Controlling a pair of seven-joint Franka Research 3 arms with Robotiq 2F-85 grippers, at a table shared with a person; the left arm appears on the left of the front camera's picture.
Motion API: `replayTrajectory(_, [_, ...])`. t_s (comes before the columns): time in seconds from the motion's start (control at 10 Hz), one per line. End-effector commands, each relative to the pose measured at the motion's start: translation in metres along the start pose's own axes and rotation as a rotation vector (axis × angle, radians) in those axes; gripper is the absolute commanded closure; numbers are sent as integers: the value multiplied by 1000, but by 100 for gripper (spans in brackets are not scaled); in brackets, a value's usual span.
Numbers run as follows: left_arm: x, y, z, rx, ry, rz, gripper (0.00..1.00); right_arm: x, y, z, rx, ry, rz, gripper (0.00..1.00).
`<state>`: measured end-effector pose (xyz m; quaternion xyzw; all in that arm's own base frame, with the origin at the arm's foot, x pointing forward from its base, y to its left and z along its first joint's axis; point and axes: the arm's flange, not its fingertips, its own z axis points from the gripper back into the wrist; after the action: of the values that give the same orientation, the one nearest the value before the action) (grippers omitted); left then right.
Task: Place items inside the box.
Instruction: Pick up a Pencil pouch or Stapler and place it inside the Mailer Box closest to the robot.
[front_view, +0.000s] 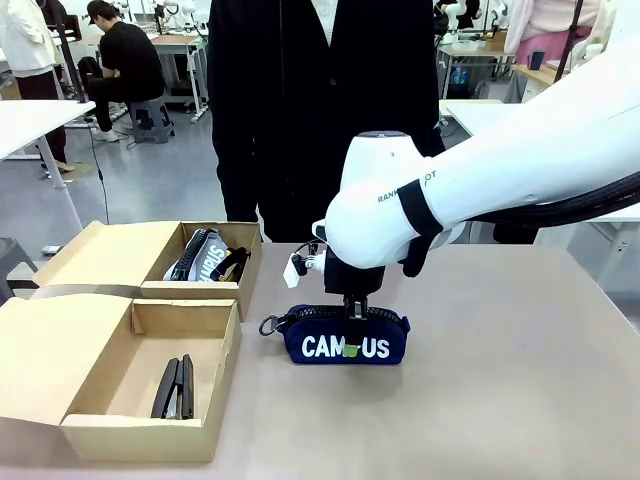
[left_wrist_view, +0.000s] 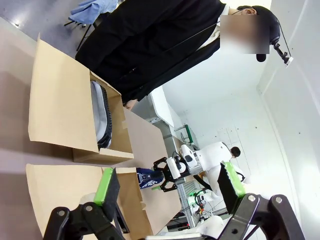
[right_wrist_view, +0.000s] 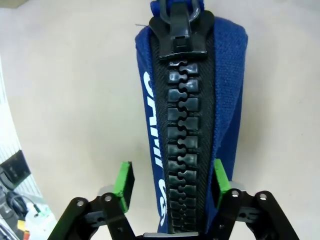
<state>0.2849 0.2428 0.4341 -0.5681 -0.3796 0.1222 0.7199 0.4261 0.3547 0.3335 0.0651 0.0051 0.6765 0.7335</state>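
Note:
The navy pouch (front_view: 345, 338) with white "CAMPUS" lettering lies on the table, its black zip (right_wrist_view: 184, 125) facing up. My right gripper (front_view: 350, 330) (right_wrist_view: 171, 184) is down over its middle, open. The green pads (right_wrist_view: 124, 182) stand on either side of the pouch, with a small gap at the left pad. A grey pouch (front_view: 203, 255) (left_wrist_view: 101, 112) lies in the far cardboard box (front_view: 100, 255). The black stapler (front_view: 174, 388) lies in the near box (front_view: 140, 435). The utility knife is hidden or out of view. My left gripper (left_wrist_view: 169, 186) is held open and level, short of the boxes, holding nothing.
A person in black (front_view: 290, 100) stands at the table's far edge, just behind the pouch. Both boxes have their lids (front_view: 55, 345) folded open to the left. Bare tabletop (front_view: 520, 380) stretches right of the pouch.

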Motion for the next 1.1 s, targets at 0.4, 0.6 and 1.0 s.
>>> replayTrajectory(0.4, [0,-1,-2,-24,-20,-18,0,1,5,9,57,7,-7,100])
replayTrajectory(0.6, [0,-1,-2,-24,-20,-18,0,0,10,12,81,11,-16,100])
replayTrajectory(1.0, [0,-1,-2,-24,-20,-18,0,-14,34,53,113,10,-56,100])
